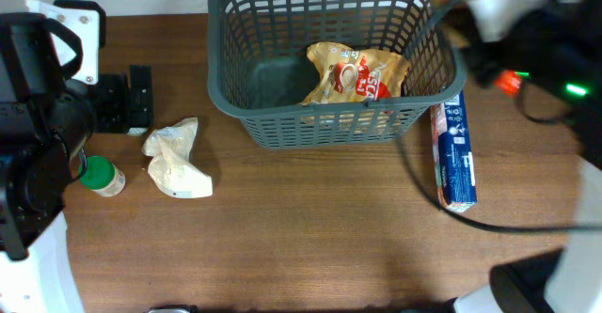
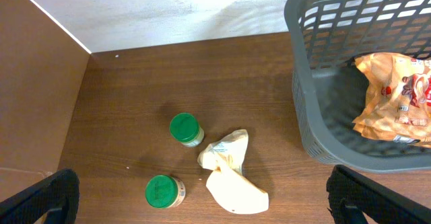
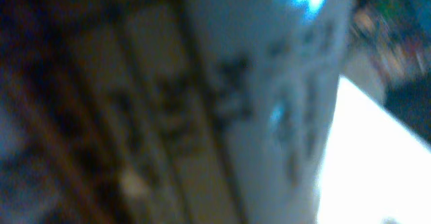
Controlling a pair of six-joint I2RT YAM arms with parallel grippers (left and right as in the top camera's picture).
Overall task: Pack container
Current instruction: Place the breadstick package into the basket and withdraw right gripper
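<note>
Wood table (image 1: pixel 310 228): container (image 1: pixel 273 130) holds snack bag (image 1: pixel 353 73); L gripper (image 2: pixel 202 197) spread wide, empty; R gripper (image 1: pixel 494 17) blurred, holding something.

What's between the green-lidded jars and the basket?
Only a crumpled cream pouch, clearest in the left wrist view: jars on its left, basket on its right.

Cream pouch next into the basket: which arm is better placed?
Left, likely. The left gripper is open and looks down on the cream pouch, which lies left of the basket. The right arm is on the basket's other side, its view blurred.
</note>
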